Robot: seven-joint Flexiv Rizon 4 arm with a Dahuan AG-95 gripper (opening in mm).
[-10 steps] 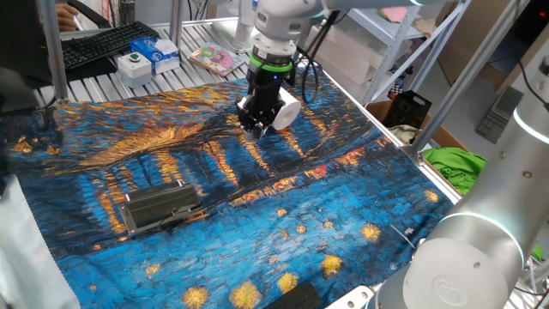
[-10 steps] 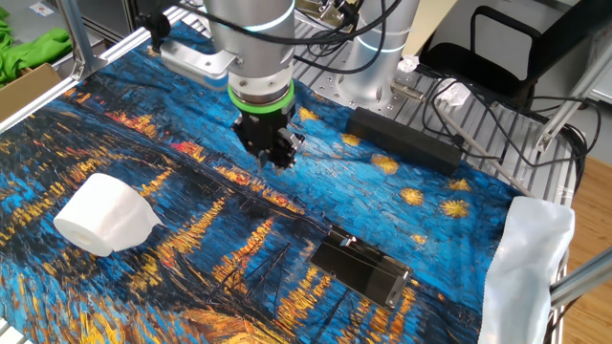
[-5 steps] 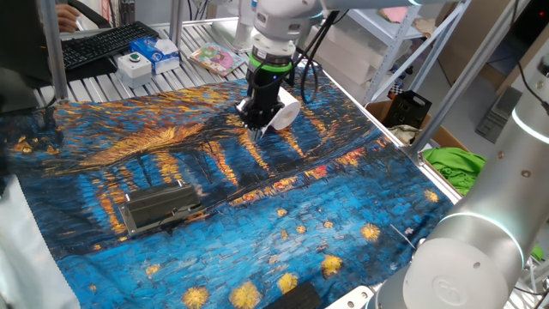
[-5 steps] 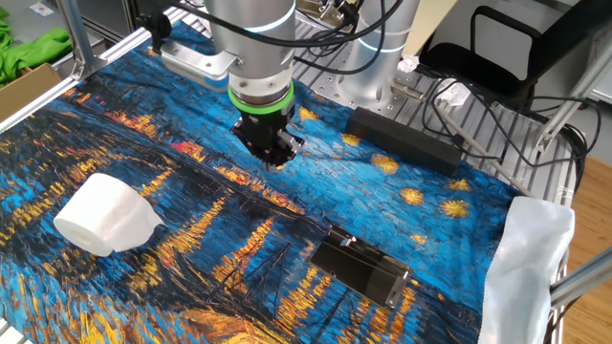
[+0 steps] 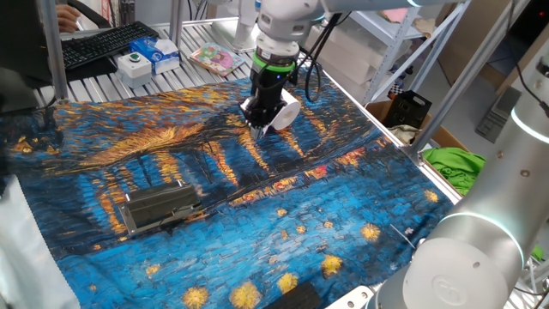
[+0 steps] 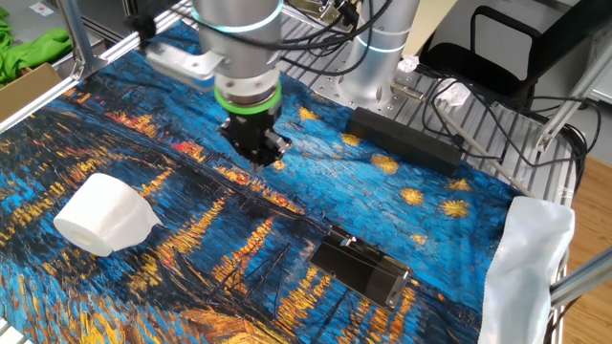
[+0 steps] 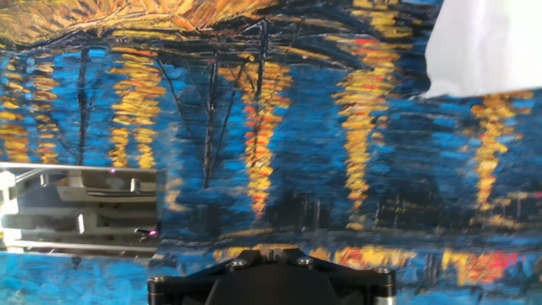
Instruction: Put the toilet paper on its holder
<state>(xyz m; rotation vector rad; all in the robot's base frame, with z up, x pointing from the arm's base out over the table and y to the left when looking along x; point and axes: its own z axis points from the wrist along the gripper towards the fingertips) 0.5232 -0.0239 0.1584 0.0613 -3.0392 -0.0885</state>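
Observation:
The toilet paper (image 6: 105, 215) is a white roll lying on its side on the painted cloth. It is partly hidden behind the arm in one fixed view (image 5: 288, 112) and shows at the top right of the hand view (image 7: 487, 42). The holder (image 6: 363, 268) is a flat grey metal bracket with a bar, lying on the cloth (image 5: 159, 209), at the left of the hand view (image 7: 80, 212). My gripper (image 6: 253, 159) hangs above the cloth between the two, nearer the holder. Its jaws look shut and hold nothing. The hand view shows the gripper body at the bottom.
A white button box (image 5: 134, 62), a blue packet (image 5: 161, 51) and a keyboard (image 5: 99, 45) lie beyond the cloth's far edge. A black bar (image 6: 406, 141) lies by the robot base. White cloth (image 6: 526, 258) hangs at one end of the table.
My gripper has moved a little across the cloth toward the toilet paper. The roll and the holder have not moved.

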